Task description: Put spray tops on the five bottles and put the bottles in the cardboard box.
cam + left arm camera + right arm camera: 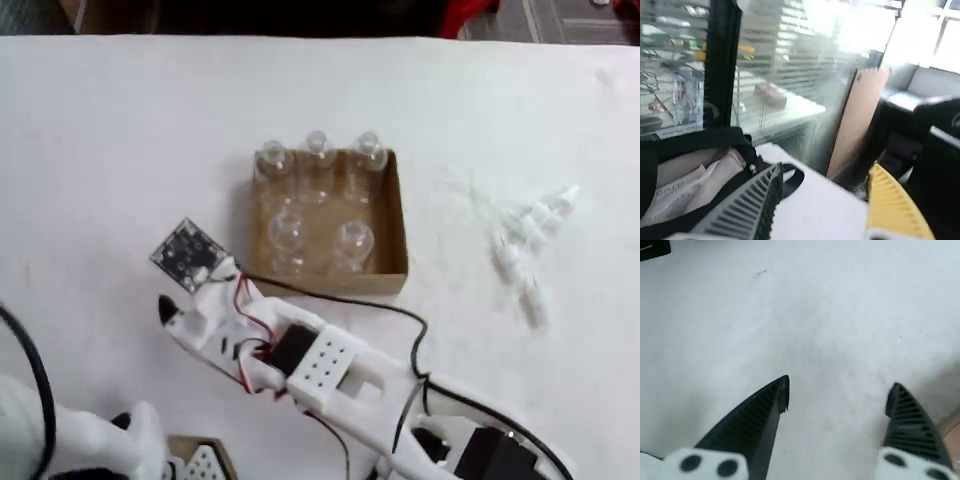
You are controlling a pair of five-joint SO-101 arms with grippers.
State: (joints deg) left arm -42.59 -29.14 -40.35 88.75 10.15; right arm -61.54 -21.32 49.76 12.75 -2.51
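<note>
White table [120, 130], matte, pale all over. Left tool [825, 170] tilted up toward the room: window blinds [785, 55] and a brown board [860, 120] leaning beyond it. Its fingers are wide apart, nothing held. Right tool [840, 387] low over the table, fingers spread wide, gripping nothing. Cardboard box [397, 230] just beside the right tool. Five bottles [317, 165] inside, upright, long axis vertical, necks up. Transparent, three in one row, two in the other. Spray tops [530, 235], white, heaped beyond the box from that tool.
</note>
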